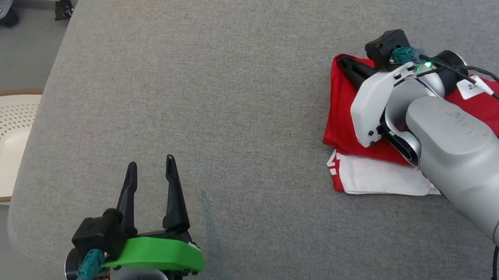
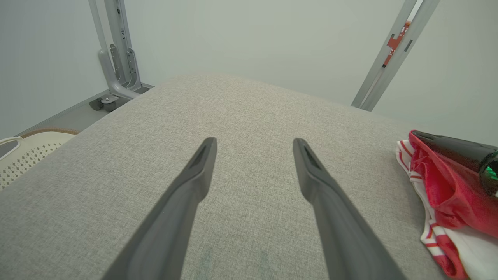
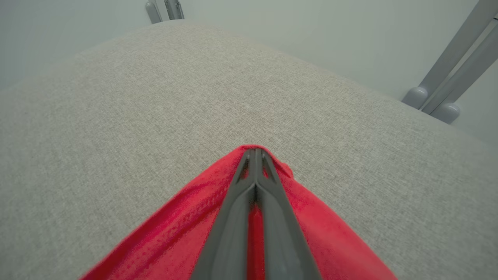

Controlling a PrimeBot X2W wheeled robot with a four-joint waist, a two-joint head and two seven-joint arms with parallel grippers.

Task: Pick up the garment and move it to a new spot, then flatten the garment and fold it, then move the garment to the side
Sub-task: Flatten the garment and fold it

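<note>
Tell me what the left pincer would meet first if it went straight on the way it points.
Probably only the bare grey cushion: the open left pincer points across it with nothing standing ahead. The red garment lies off to its right. Depth is unclear.

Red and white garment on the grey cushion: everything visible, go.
The red and white fabric garment lies folded in a compact bundle on the grey woven cushion, at the robot's right. Shiny red layer on top, white red-striped layer beneath. The right gripper rests on it, shut on its far red corner.
</note>
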